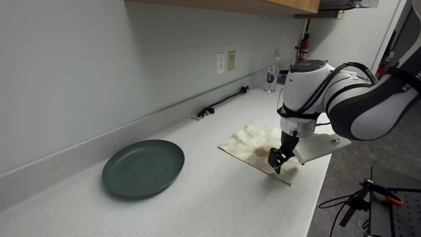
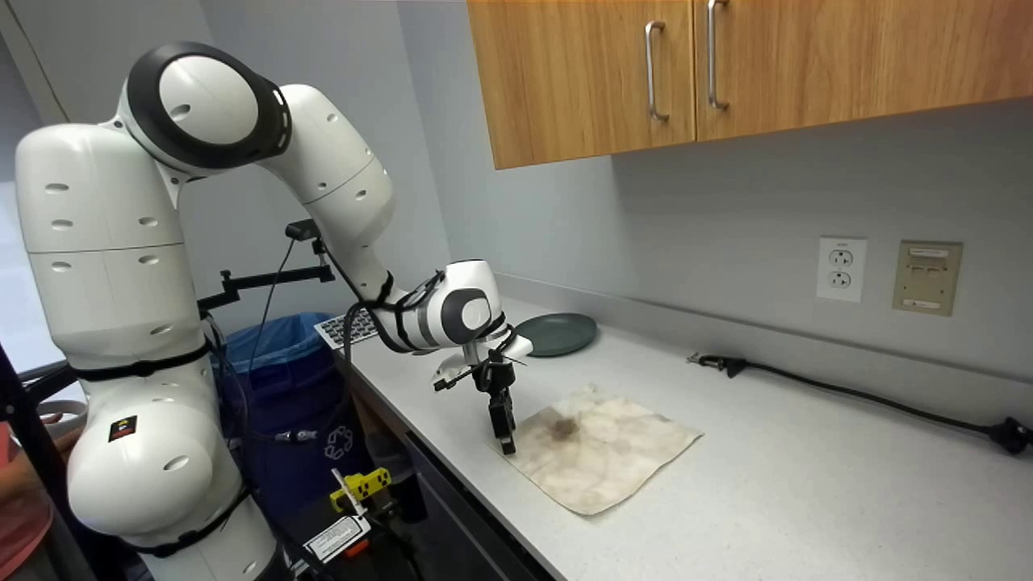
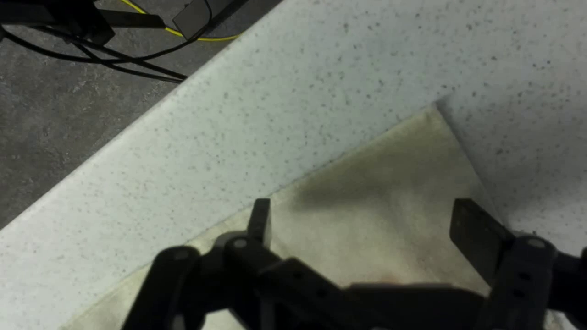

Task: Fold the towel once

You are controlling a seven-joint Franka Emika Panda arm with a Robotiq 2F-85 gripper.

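Towel (image 2: 621, 464): thin cream cloth, roughly square, mottled, with a dark brown blotch; I see it lying flat near the outer edge of the surface (image 1: 213, 207).
Pincer (image 3: 362, 211): black and angular, spread wide over the towel near one of its corners; I cannot tell whether my fingertips (image 2: 507, 445) touch it.
Plate (image 1: 143, 171): round, smooth, dark grey-green, with a low raised rim; I find it well apart from the towel, close to the back edge.
Bottle (image 1: 272, 75): clear, upright, labelled in white and blue, near the back edge.
Cord (image 2: 871, 397): black, lying along the back edge, one end metal-tipped.
Surface: pale, speckled, its back edge meeting a low upstand (image 1: 82, 157).
Wall (image 2: 807, 194): pale grey, carrying a white socket (image 2: 841, 269) and a beige panel (image 2: 928, 278).
Cupboards (image 2: 581, 89): wood-grained, with slim metal handles (image 2: 650, 73), above the surface.
Floor (image 3: 91, 105): dark mottled grey, below the outer edge.
Bin (image 2: 290, 395): blue, with a crumpled blue liner (image 2: 282, 337), just beyond my arm (image 2: 105, 315).
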